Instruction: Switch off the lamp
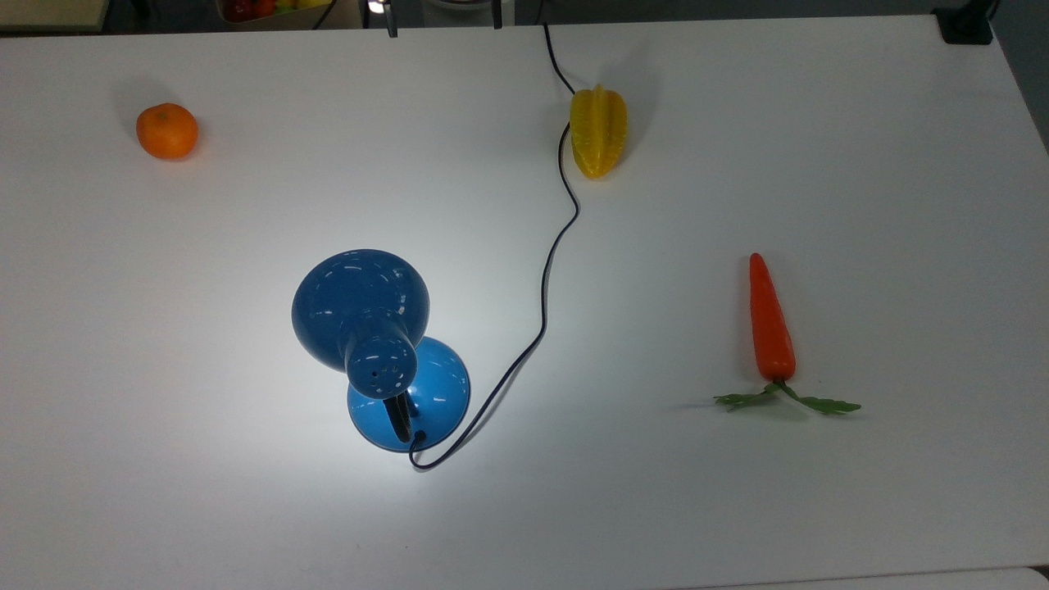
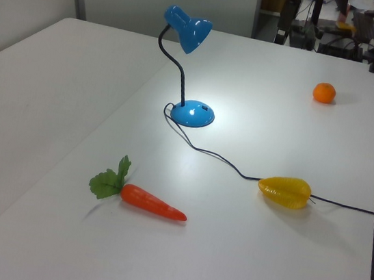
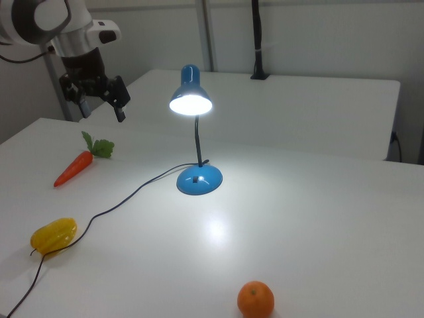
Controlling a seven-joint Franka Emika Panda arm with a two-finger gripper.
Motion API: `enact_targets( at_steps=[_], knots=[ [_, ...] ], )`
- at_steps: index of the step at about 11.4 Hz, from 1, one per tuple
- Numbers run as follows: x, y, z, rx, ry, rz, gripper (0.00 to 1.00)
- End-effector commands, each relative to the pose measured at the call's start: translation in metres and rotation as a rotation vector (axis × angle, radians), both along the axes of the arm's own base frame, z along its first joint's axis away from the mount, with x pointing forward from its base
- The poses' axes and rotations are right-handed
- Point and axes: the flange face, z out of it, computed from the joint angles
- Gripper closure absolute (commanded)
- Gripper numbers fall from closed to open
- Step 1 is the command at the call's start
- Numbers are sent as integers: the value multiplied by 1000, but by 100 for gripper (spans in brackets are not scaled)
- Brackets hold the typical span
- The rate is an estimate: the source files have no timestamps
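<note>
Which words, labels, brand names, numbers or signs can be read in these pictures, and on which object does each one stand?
None: no readable text anywhere.
Glossy blue desk lamp: plain shade and base, no label.
Round orange fruit, yellow ridged star fruit, orange carrot with green leaves: unmarked.
White table: bare of markings.
Robot's black claw: no marking legible.

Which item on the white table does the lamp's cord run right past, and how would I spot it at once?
Start at the lit blue lamp on the white table and follow its thin dark cord away from the round base. Near the table's far edge in the top view the cord passes right beside a yellow ridged star fruit. It is the one yellow item; the orange is round and the carrot has green leaves.
</note>
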Motion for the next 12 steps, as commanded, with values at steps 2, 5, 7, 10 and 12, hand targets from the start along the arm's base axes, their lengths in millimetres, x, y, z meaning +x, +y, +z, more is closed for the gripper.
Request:
enact_targets(
  at_steps=[2,5,7,10,12],
  knots=[
    [-1,-1,0,24,-19,22,19],
    [-1,-1,0,39,-18,19,56],
    [-1,-2,0,39,-20,18,77],
    [-1,-2,-1,40,-18,18,95],
    [0,-2,-2,40,-17,18,100]
  ],
)
